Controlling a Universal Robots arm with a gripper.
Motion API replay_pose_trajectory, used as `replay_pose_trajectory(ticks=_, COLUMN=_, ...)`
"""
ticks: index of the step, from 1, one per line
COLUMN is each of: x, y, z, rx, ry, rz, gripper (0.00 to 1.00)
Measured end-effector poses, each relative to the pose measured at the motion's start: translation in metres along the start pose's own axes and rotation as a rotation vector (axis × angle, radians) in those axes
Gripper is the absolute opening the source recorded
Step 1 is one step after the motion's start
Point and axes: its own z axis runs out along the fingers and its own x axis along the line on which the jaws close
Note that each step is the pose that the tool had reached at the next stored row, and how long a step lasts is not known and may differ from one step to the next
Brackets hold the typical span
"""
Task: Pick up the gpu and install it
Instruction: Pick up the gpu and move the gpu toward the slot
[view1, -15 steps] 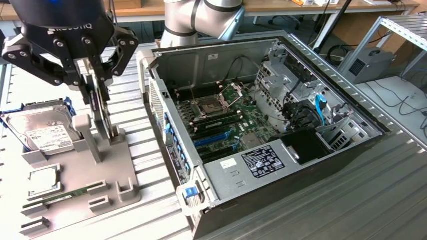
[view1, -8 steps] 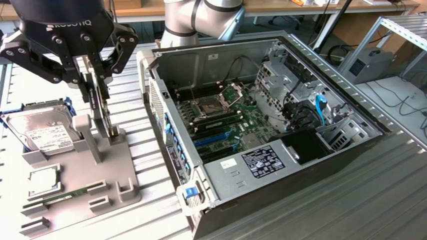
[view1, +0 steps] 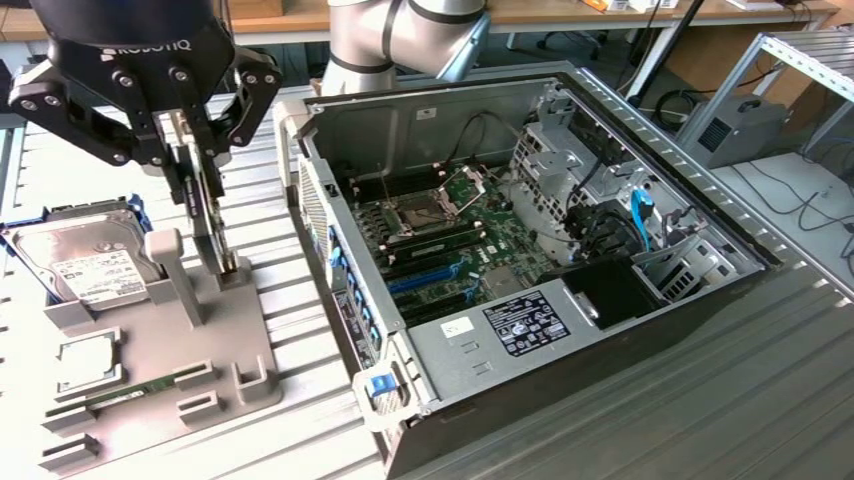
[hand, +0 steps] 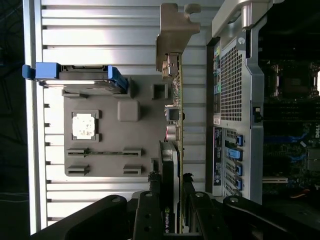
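I had the end effector (view1: 195, 150) closed on the gpu (view1: 211, 215), one finger on each face of the card. So the thing I was after sat straight below the wrist and between the fingers, not off to any side.

In the wrist view the end effector (hand: 170, 179) pinched the card at its black cooler. The gpu (hand: 169, 150) ran away from the fingers edge-on, its long axis across the closing direction, with the silver bracket (hand: 172, 35) at the far end. The card hung upright.

Below it lay the grey stand (view1: 200, 330) on the table (view1: 747, 400). The card's lower edge was down among the stand's posts, and I could not tell whether it was clear of them or touching.

The relation I cared about was sideways. The open case (view1: 454, 365) lay just beside the stand, off toward the exterior view's right of the end effector and lower than it. I judged that the card's long axis ran roughly parallel to the case's rear wall (hand: 235, 75). The blue slots (view1: 430, 285) inside the case were well apart from the card.
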Motion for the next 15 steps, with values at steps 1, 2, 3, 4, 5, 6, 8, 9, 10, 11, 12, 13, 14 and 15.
replay_pose_trajectory(ticks=1, x=-0.002, y=0.0000, z=-0.0001, rx=0.0000, ry=0.0001, rz=0.000, gripper=0.27)
replay_pose_trajectory(ticks=2, x=-0.003, y=0.0001, z=-0.0002, rx=0.0000, ry=-0.0001, rz=0.000, gripper=0.27)
replay_pose_trajectory(ticks=3, x=-0.005, y=0.0001, z=-0.0004, rx=0.0000, ry=-0.0001, rz=0.000, gripper=0.27)
replay_pose_trajectory(ticks=4, x=-0.007, y=0.0002, z=-0.0007, rx=-0.0001, ry=-0.0001, rz=0.000, gripper=0.27)
replay_pose_trajectory(ticks=5, x=-0.009, y=0.0003, z=-0.0010, rx=0.0000, ry=0.0000, rz=0.000, gripper=0.27)
replay_pose_trajectory(ticks=6, x=-0.011, y=0.0004, z=-0.0014, rx=0.0000, ry=-0.0001, rz=0.000, gripper=0.27)
replay_pose_trajectory(ticks=8, x=-0.018, y=0.0007, z=-0.0018, rx=0.0000, ry=0.0000, rz=0.000, gripper=0.27)
replay_pose_trajectory(ticks=9, x=-0.020, y=0.0007, z=-0.0019, rx=0.0000, ry=0.0000, rz=0.000, gripper=0.27)
replay_pose_trajectory(ticks=10, x=-0.022, y=0.0008, z=-0.0020, rx=0.0000, ry=0.0000, rz=0.000, gripper=0.27)
replay_pose_trajectory(ticks=11, x=-0.025, y=0.0009, z=-0.0021, rx=0.0000, ry=0.0000, rz=0.000, gripper=0.27)
replay_pose_trajectory(ticks=12, x=-0.028, y=0.0010, z=-0.0022, rx=0.0000, ry=-0.0001, rz=0.000, gripper=0.27)
replay_pose_trajectory(ticks=13, x=-0.030, y=0.0012, z=-0.0023, rx=0.0000, ry=0.0000, rz=0.000, gripper=0.27)
replay_pose_trajectory(ticks=14, x=-0.032, y=0.0014, z=-0.0023, rx=-0.0001, ry=-0.0001, rz=0.000, gripper=0.27)
replay_pose_trajectory(ticks=15, x=-0.034, y=0.0017, z=-0.0024, rx=0.0000, ry=-0.0001, rz=0.000, gripper=0.27)
